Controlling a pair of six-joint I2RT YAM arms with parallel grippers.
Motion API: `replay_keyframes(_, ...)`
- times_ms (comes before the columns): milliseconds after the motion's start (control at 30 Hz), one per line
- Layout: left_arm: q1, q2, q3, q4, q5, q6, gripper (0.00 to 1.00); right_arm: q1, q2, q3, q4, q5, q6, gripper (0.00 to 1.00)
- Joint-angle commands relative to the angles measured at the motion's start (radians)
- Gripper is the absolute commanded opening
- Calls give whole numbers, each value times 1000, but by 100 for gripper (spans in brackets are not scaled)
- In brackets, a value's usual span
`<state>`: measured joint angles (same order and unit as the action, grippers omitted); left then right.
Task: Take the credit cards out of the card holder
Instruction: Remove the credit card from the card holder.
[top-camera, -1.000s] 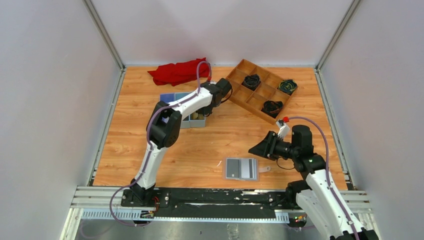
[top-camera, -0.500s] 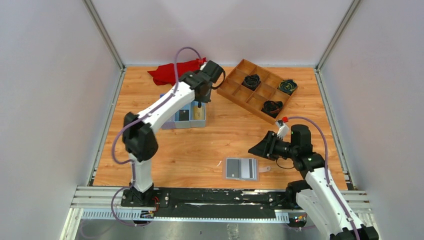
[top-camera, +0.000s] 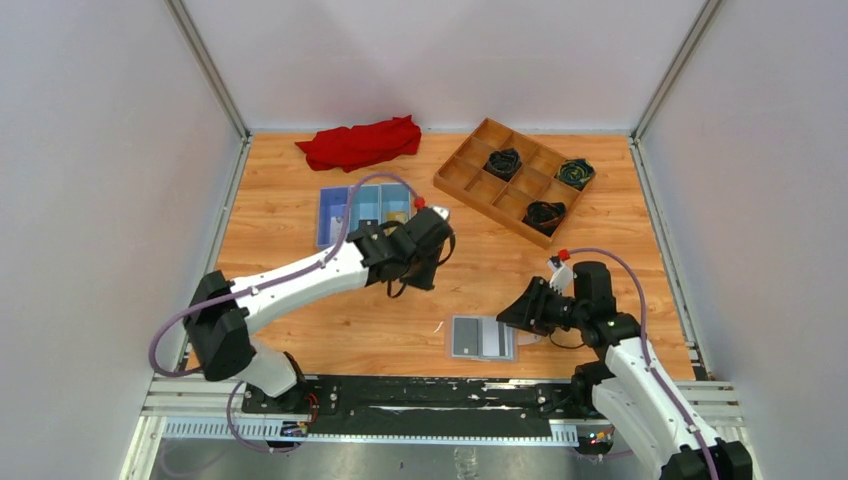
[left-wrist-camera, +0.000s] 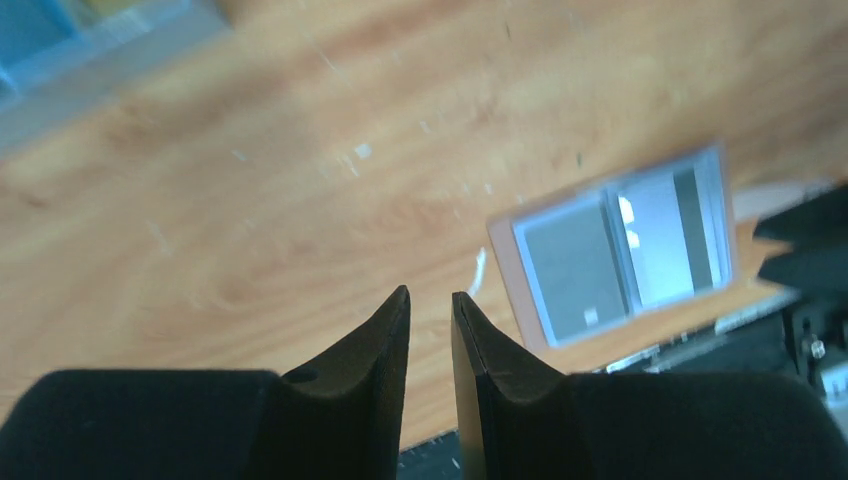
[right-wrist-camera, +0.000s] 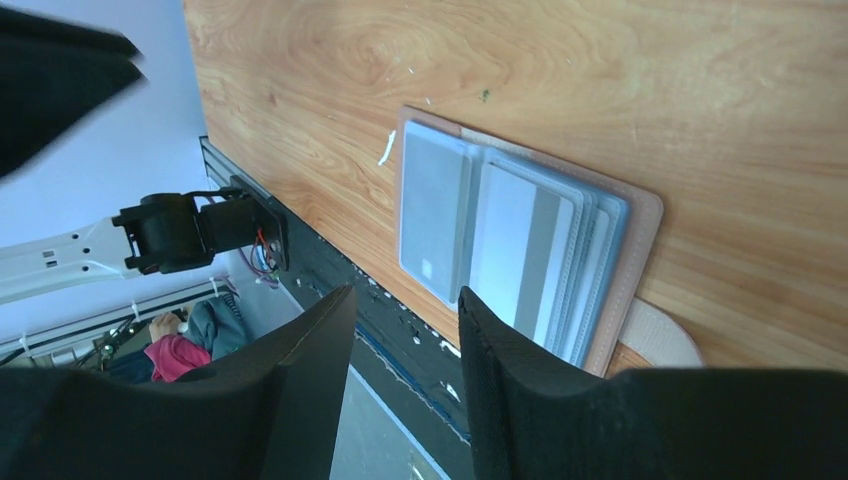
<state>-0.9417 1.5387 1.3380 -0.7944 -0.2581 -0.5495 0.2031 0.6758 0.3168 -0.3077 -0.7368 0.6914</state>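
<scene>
Lying open and flat near the front edge of the table (top-camera: 480, 270), the card holder (top-camera: 482, 337) is showing its grey inside, with its tan-pink outer skin peeking out around the rim. Credit cards (right-wrist-camera: 432, 215) are sitting in its pockets: a plain grey one in the panel toward the left arm and a pale one with a dark stripe (right-wrist-camera: 525, 250) in the other panel, with further pocket edges stacked beneath it. A small tan strap tab (right-wrist-camera: 660, 335) is sticking out from the holder's right side.

The right hand (right-wrist-camera: 405, 292) is hovering just above the holder, its fingers parted by a moderate gap and gripping nothing. The left hand (left-wrist-camera: 430, 293) is hanging over bare wood well to the left of the holder, its fingers drawn almost together with only a thin slit between them, and it too is carrying nothing.

Farther back, a blue tray (top-camera: 325, 215) is sitting behind the left arm, a wooden grid tray (top-camera: 462, 152) holding dark coiled items is lying at the back right, and a red cloth (top-camera: 360, 143) is bunched against the rear wall.
</scene>
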Motion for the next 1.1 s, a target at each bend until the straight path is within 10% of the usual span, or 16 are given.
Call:
replay_keyframes(0, -12, -169, -303, 361, 241, -176, 29, 22, -41, -46, -9, 39, 24, 46)
replay_keyframes(233, -15, -205, -554, 762, 461, -337, 33, 33, -44, -82, -16, 67, 24, 45)
replay_keyframes(1067, -96, 112, -574, 1021, 534, -442, 38, 43, -29, -151, 18, 81, -3, 44)
